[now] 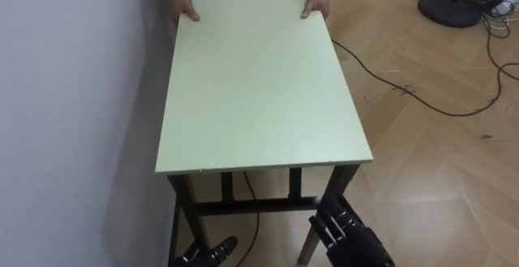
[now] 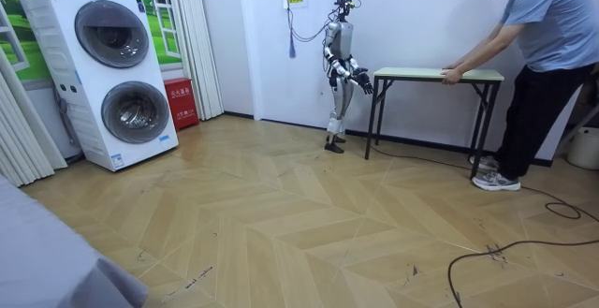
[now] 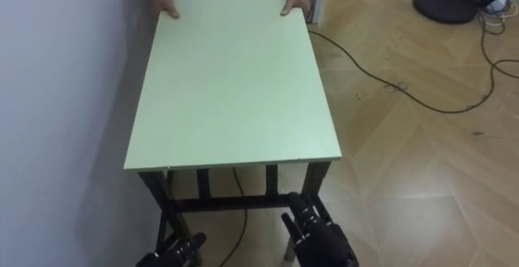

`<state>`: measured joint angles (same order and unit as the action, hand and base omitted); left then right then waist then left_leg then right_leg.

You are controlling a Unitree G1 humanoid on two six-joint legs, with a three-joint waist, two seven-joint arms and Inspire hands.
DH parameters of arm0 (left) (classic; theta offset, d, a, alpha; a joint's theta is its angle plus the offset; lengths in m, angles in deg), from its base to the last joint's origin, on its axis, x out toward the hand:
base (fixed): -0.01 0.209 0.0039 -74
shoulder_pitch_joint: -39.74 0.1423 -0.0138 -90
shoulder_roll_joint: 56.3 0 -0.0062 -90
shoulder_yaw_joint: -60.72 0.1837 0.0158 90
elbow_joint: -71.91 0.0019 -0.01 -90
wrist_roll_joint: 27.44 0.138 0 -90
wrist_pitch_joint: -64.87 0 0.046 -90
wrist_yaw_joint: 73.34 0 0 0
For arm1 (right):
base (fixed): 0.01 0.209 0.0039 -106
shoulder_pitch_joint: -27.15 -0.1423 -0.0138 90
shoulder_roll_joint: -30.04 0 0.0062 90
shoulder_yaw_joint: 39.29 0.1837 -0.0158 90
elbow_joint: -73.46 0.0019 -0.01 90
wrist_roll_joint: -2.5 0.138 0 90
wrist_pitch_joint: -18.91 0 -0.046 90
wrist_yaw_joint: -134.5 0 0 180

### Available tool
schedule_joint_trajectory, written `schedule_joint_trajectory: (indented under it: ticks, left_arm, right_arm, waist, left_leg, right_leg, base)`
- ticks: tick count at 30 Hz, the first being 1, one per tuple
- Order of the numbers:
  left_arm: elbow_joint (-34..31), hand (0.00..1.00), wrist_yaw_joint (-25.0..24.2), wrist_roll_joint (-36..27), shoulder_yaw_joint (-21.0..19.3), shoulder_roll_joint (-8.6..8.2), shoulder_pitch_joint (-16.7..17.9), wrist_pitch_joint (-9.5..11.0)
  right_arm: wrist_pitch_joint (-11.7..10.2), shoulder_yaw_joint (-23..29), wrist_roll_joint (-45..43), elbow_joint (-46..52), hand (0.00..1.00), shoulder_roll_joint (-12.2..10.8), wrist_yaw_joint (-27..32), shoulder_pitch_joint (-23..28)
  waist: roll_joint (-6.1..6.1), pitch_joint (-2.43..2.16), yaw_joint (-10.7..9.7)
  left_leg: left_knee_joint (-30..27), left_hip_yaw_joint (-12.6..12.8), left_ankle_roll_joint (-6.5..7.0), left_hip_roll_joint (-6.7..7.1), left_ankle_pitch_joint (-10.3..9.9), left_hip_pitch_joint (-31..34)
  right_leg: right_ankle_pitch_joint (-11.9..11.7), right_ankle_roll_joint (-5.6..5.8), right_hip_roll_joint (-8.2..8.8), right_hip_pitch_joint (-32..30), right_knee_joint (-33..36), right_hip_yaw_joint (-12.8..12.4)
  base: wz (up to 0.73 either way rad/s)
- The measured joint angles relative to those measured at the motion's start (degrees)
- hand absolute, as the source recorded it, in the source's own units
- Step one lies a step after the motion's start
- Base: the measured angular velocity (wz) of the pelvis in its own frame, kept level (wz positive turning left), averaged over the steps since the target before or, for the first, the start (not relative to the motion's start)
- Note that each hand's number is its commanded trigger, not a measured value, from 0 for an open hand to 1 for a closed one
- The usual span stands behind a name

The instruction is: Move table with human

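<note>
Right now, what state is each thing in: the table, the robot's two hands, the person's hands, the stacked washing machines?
table, standing on the floor beside the wall.
person's hands, resting on the table's far end.
right hand, open, low before the near end, off the tabletop.
left hand, low before the near end, off the tabletop.
washing machines, both doors shut.

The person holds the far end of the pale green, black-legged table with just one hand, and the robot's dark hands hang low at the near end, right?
Not one: the left eye view shows both of the person's hands on the pale green table's far end. The robot's left hand and right hand are low at the near end.
</note>
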<state>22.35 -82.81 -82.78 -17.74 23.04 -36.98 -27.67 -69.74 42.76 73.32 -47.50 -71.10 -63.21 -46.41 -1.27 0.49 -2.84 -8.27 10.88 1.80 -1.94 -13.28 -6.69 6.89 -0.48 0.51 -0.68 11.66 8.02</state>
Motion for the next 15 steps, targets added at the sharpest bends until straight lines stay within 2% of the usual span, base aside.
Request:
schedule_joint_trajectory:
  ticks: [4, 7, 12, 15]
  left_arm:
    - [1.5, 0.00, 0.0, 2.3, 0.0, 0.65, 0.3, 0.0]
    - [4.3, 0.00, 0.0, 2.5, -0.7, 1.18, 0.1, 0.5]
    - [7.7, 0.00, 1.0, 10.1, -5.1, 1.65, 0.7, 1.9]
    - [13.6, 0.00, 2.3, 16.7, -6.4, 2.32, 0.5, 2.6]
  right_arm:
    - [0.0, 0.4, -4.1, -4.9, 0.00, 0.4, 0.1, 0.0]
    - [-0.1, 0.8, -4.1, -8.3, 0.00, 1.0, 0.0, -0.2]
    - [-1.1, 5.9, -5.4, -13.5, 0.00, 1.3, 0.8, -0.2]
    - [-1.6, 8.5, -8.9, -22.5, 0.00, 1.4, 1.9, -2.0]
  waist:
    - [0.19, 0.09, 0.0]
    - [0.41, 0.05, 0.1]
    - [0.79, -0.07, 0.0]
    - [0.87, -0.14, -0.1]
  left_leg:
    - [0.0, -0.1, -0.02, -0.08, 0.0, 0.0]
    - [0.1, 0.0, -0.04, -0.08, 0.0, 0.0]
    - [0.1, -0.1, -0.07, -0.11, 0.0, 0.0]
    - [0.7, -0.1, -0.29, -0.32, -0.2, -0.9]
  right_leg:
    - [0.0, 0.00, -0.07, 0.0, 0.0, 0.1]
    - [0.0, 0.00, -0.09, 0.1, -0.1, 0.2]
    - [0.0, 0.00, -0.14, 0.1, -0.2, 0.3]
    - [0.0, 0.00, -0.46, 1.2, -0.8, 0.1]
  base:
    - [0.00]
    - [0.00]
    - [0.00]
    - [0.00]
